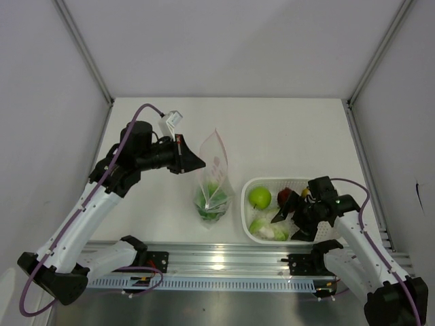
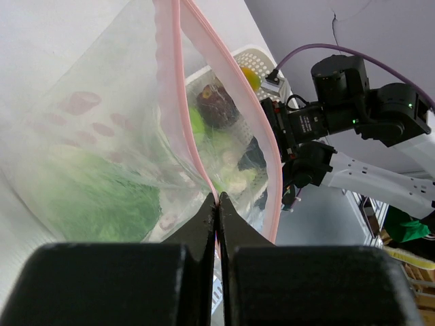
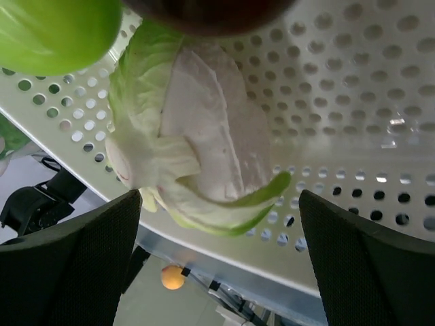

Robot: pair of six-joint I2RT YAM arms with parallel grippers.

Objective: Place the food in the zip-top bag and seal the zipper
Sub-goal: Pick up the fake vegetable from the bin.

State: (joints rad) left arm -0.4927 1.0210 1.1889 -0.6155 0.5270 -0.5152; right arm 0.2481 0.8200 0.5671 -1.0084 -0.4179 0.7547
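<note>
Zip-top bag (image 1: 216,170) stands upright near the middle of the table (image 1: 292,136), held up by its mouth edge, with a green leafy lettuce (image 1: 211,202) in its bottom. The left tool (image 2: 217,198) has its two fingers pressed together on the pink zipper (image 2: 189,129), pinching one side of the mouth. The other side of the strip bows away to the right, so the mouth gapes open. Pink dots show on the clear plastic.

Just to the right of the bag, a white perforated basket (image 1: 253,185) rests on the table. In it lie a green apple (image 1: 259,197), a dark red apple (image 1: 284,195) beside it, and a small yellow-orange fruit (image 1: 305,192) by the far rim. At the near side is what looks like a piece of cabbage, white with pale green leaves, though from above the arm half hides it.

The right tool (image 1: 291,216) hangs over the basket with its fingers spread wide and nothing between them. From its own camera the cabbage lies beyond the gap between the two fingers, with both apples at the top edge of that view.
</note>
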